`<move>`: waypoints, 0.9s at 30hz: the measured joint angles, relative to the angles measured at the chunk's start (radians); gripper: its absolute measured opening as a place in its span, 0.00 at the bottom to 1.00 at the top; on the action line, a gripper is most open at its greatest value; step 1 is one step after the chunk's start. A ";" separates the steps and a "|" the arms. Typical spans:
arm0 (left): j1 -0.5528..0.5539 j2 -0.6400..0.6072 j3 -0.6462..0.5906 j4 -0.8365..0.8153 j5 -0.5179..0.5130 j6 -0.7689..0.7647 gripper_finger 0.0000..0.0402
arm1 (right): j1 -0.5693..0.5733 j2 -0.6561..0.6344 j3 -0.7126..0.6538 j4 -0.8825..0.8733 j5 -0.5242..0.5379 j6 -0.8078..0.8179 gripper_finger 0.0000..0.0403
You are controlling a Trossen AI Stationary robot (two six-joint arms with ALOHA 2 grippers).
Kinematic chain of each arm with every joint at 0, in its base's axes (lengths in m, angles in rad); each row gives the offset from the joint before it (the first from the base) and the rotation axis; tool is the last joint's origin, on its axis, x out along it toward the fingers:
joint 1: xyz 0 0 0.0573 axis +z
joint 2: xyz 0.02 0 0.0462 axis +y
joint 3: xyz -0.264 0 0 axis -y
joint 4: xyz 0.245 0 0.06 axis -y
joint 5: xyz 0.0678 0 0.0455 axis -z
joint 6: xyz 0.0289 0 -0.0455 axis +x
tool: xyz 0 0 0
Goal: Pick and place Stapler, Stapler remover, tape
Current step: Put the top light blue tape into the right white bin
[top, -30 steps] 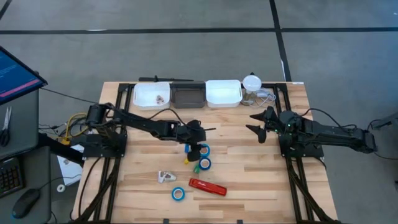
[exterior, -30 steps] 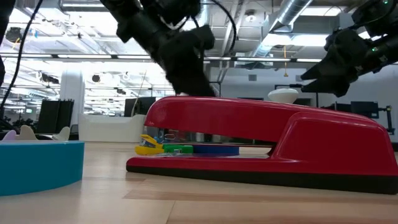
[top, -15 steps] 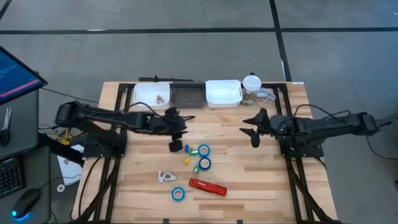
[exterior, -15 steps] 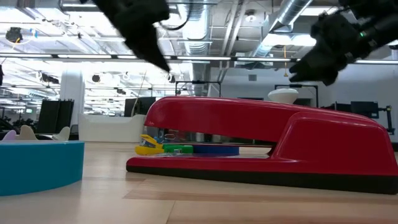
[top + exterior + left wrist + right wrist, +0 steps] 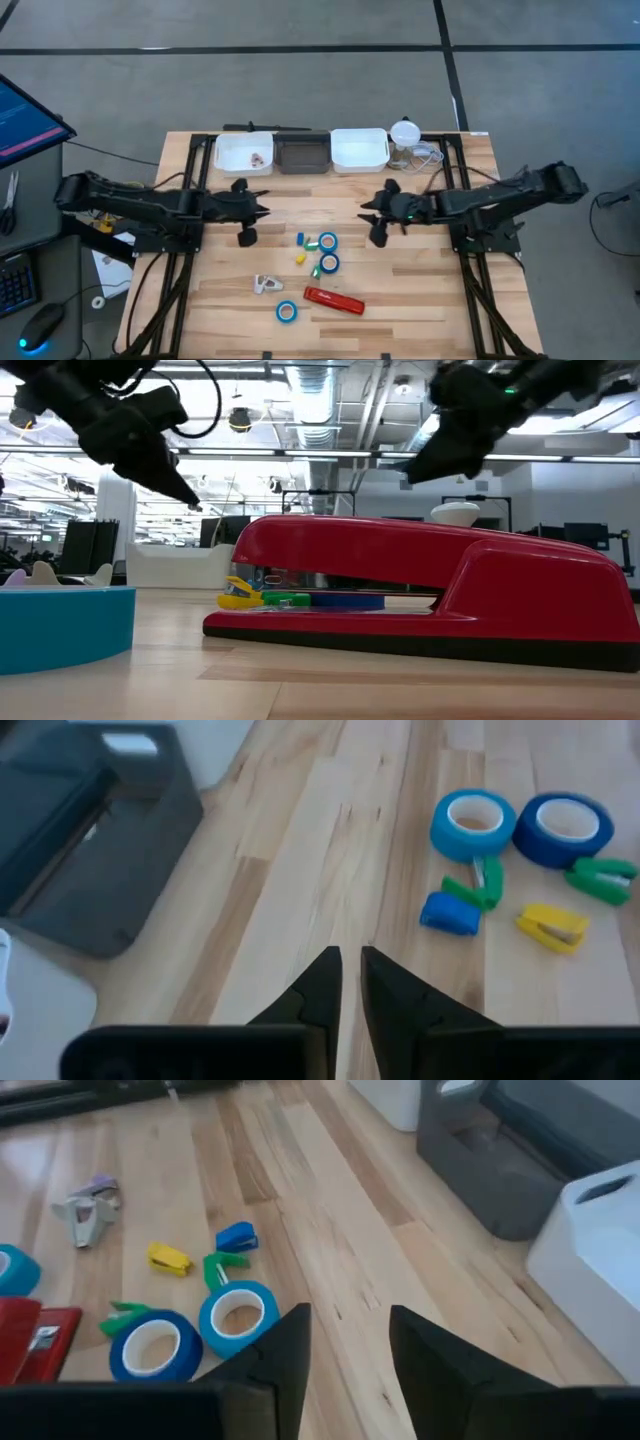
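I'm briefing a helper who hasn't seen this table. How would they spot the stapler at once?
Start at the three bins along the table's far edge, then go to the near edge. The stapler lies there beside a lone blue tape roll. It is the only long, bright-red bar; its neighbours are small rings and tiny coloured bits.

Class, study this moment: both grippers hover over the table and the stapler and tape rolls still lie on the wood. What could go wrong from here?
1. Two tape rolls sit close together among small coloured clips, so the open right gripper might nudge a neighbour while grasping one.
2. The stapler lies flat beside a third roll; a grab could bump that roll.
3. The left gripper looks nearly shut; it must open first.
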State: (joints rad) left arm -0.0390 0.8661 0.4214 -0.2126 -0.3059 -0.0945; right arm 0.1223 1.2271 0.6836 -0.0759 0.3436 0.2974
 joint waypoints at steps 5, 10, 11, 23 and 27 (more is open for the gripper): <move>-0.001 -0.126 -0.049 -0.005 0.000 0.011 0.08 | 0.000 0.128 0.120 -0.090 -0.005 0.097 0.35; -0.001 -0.193 -0.059 0.001 0.000 0.047 0.08 | 0.000 0.243 0.259 -0.298 -0.006 0.247 0.35; -0.001 -0.201 -0.061 -0.002 0.000 0.055 0.08 | 0.000 0.266 0.283 -0.343 -0.006 0.271 0.35; -0.001 -0.211 -0.060 0.005 0.000 0.069 0.07 | -0.005 0.522 0.518 -0.411 -0.095 0.324 0.32; -0.001 -0.211 -0.060 0.006 0.000 0.068 0.07 | -0.009 0.579 0.566 -0.414 -0.155 0.221 0.30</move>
State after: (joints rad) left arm -0.0399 0.6552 0.3614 -0.2069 -0.3061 -0.0261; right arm 0.1134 1.8066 1.2493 -0.4901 0.1881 0.5181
